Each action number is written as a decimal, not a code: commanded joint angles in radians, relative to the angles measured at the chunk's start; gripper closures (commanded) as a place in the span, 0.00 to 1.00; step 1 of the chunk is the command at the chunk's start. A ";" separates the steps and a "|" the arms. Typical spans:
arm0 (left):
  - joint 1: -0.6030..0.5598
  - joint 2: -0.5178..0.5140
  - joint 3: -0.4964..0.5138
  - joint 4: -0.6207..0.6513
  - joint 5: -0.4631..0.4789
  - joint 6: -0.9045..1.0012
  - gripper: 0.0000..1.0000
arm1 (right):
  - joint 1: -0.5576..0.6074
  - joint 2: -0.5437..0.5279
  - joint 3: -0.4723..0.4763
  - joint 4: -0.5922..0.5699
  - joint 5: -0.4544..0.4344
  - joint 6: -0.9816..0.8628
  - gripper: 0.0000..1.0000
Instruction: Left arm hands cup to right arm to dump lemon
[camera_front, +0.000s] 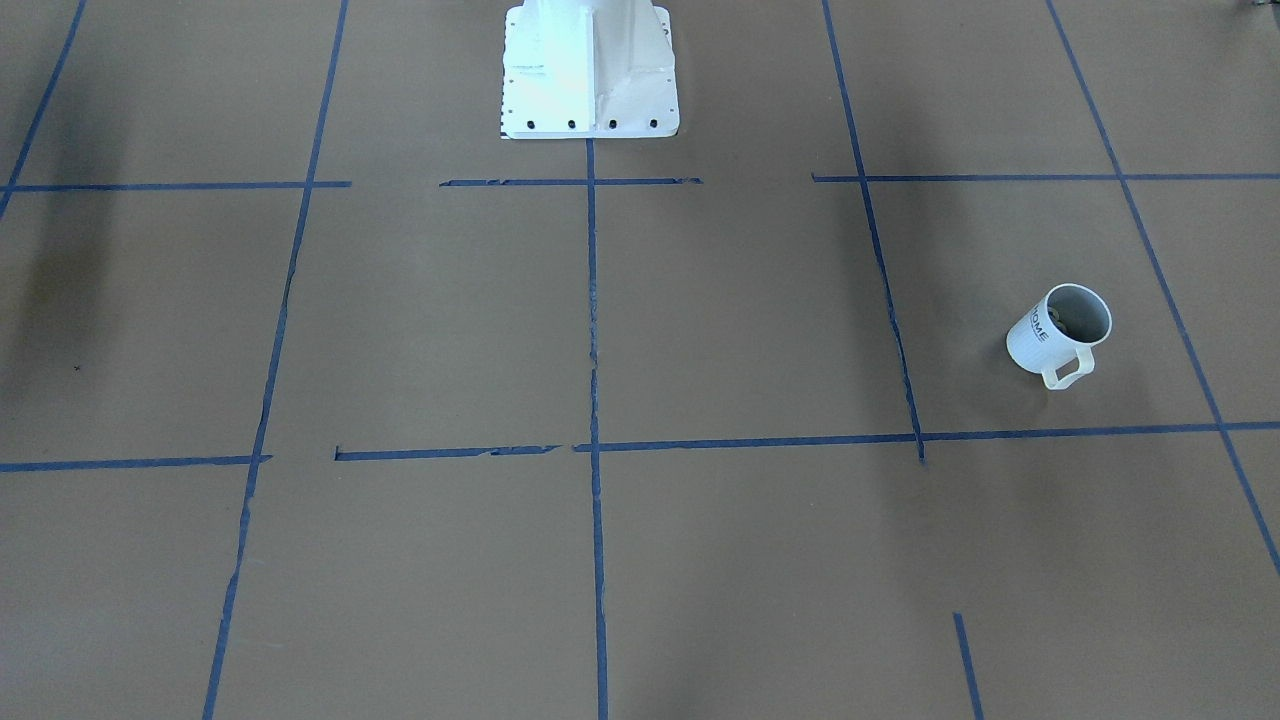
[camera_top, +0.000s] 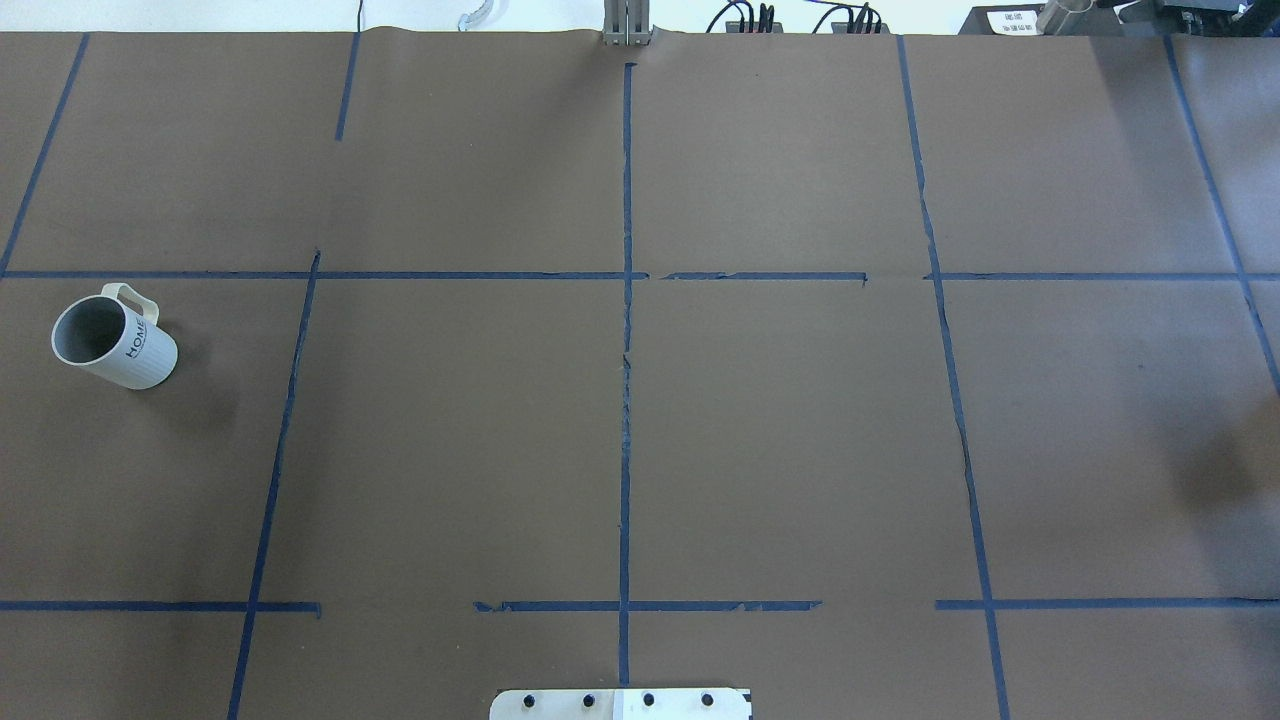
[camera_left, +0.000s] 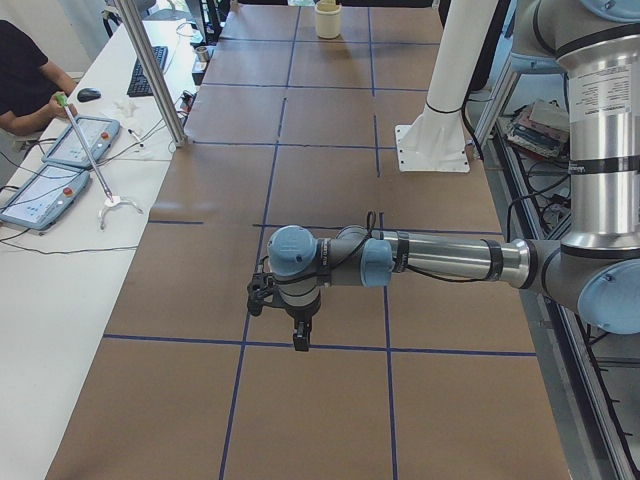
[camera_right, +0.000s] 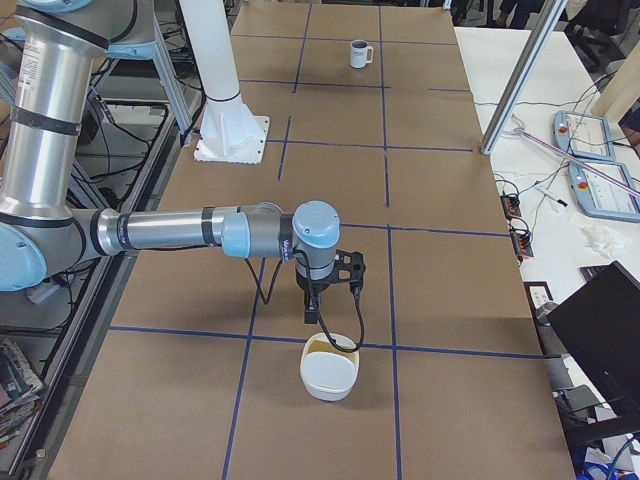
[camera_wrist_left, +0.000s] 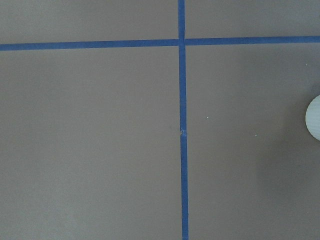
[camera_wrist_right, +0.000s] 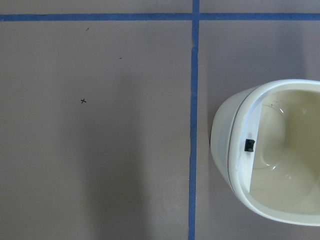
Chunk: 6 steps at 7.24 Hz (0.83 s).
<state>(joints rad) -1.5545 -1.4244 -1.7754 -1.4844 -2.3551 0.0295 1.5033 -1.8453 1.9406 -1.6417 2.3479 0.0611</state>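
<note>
The cup (camera_top: 115, 345), a white mug with "HOME" lettering, stands upright on the brown table; it also shows in the front view (camera_front: 1060, 335) and far off in the right side view (camera_right: 360, 53). The lemon is hidden; I only see the cup's grey inside. My left gripper (camera_left: 290, 315) hangs over the table on the near arm in the left side view, and I cannot tell if it is open or shut. My right gripper (camera_right: 318, 300) hovers just behind a cream bowl (camera_right: 330, 368); its state cannot be told either. No fingers show in either wrist view.
The cream bowl (camera_wrist_right: 272, 155) fills the right of the right wrist view. A white rounded edge (camera_wrist_left: 314, 117) peeks in at the left wrist view's right border. The white robot base (camera_front: 590, 70) stands at the table's edge. A person (camera_left: 25, 85) sits at a side desk with tablets.
</note>
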 joint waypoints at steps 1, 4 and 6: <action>-0.001 0.002 -0.009 -0.002 -0.004 0.001 0.00 | -0.002 0.000 0.006 -0.001 0.020 0.002 0.00; 0.001 -0.001 -0.018 -0.051 -0.007 0.001 0.00 | -0.002 -0.002 0.004 0.061 0.031 0.005 0.00; 0.005 -0.004 -0.019 -0.065 -0.007 -0.013 0.00 | -0.002 -0.017 -0.005 0.146 0.033 0.009 0.00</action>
<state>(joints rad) -1.5519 -1.4261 -1.7932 -1.5404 -2.3622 0.0241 1.5018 -1.8564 1.9399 -1.5378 2.3802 0.0687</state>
